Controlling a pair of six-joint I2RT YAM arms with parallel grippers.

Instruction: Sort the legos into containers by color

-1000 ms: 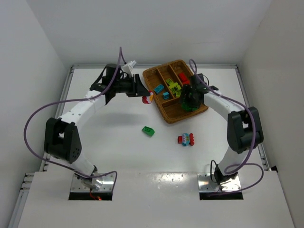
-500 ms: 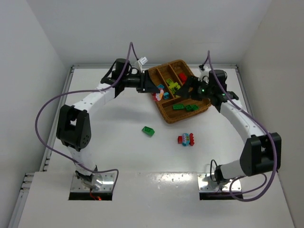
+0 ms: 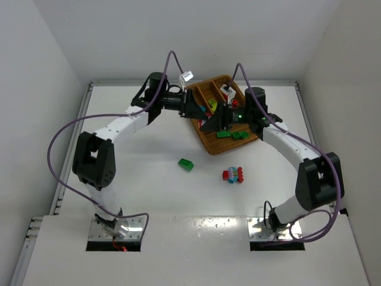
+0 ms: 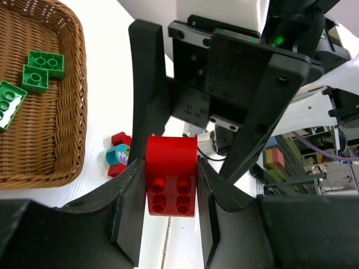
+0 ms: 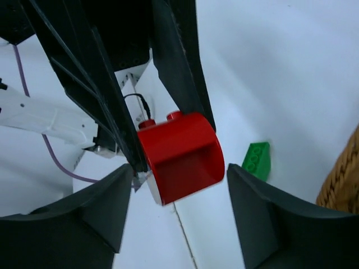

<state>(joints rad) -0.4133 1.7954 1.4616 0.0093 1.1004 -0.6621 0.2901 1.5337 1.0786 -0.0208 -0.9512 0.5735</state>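
**A:** What does your left gripper (image 4: 171, 168) hold?

**B:** It is clamped on a red brick (image 4: 171, 190), studs facing its own wrist camera. The brick is off the table, near the rim of the wicker tray (image 4: 76, 112).

**A:** And your right gripper (image 5: 178, 169)?

**B:** Its jaws stand wide apart and straddle that red brick from the opposite side. A gap shows at one finger. I cannot tell whether the other finger touches the brick.

**A:** Edges and room?

**B:** In the top view your two grippers meet nose to nose over the tray's left edge. Bare white table (image 3: 143, 173) lies left of the tray and toward the arm bases. Walls bound the far edge and both sides.

**A:** Counts?

**B:** There are three green bricks (image 4: 46, 63) in the crosswise compartment, the one nearest the bases. On the table there is one loose green brick (image 3: 186, 164) and one clump (image 3: 234, 174) of red and blue pieces, well apart from each other. Your grippers largely hide the long compartments, so I cannot count what is in them.
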